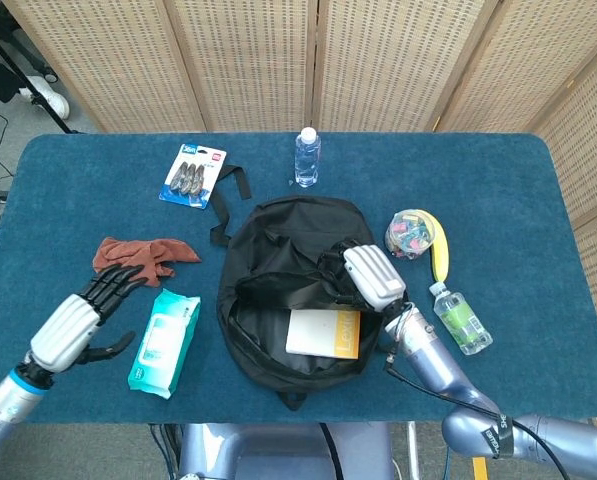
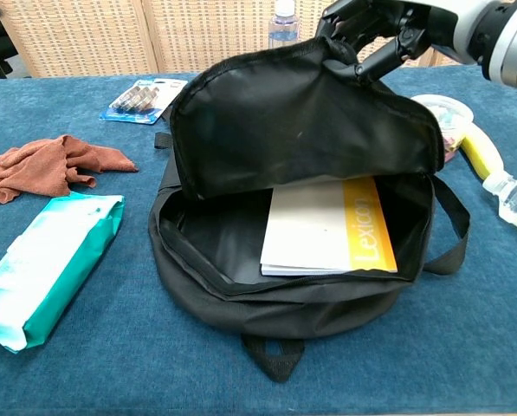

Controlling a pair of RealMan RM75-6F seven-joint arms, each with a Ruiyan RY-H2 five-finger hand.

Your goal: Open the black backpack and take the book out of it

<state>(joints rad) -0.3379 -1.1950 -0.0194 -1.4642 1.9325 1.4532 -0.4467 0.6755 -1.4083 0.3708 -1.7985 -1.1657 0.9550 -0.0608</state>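
The black backpack [image 1: 278, 250] [image 2: 293, 130] lies open in the middle of the blue table. My right hand [image 1: 370, 276] [image 2: 388, 30] grips its front flap and holds it lifted back. Inside lies a white book [image 1: 321, 333] [image 2: 323, 227] with a yellow spine strip, partly covered by the flap at its far end. My left hand [image 1: 83, 320] hovers open over the table's left front, beside the wipes pack [image 1: 164, 342], far from the backpack. It does not show in the chest view.
A red cloth [image 1: 138, 260] [image 2: 37, 166] and a blister pack [image 1: 192, 175] lie left of the backpack. A clear water bottle [image 1: 306, 157] stands behind it. Right of it sit a tub of clips [image 1: 410, 234], a yellow item [image 1: 440, 250] and a small green bottle [image 1: 461, 318].
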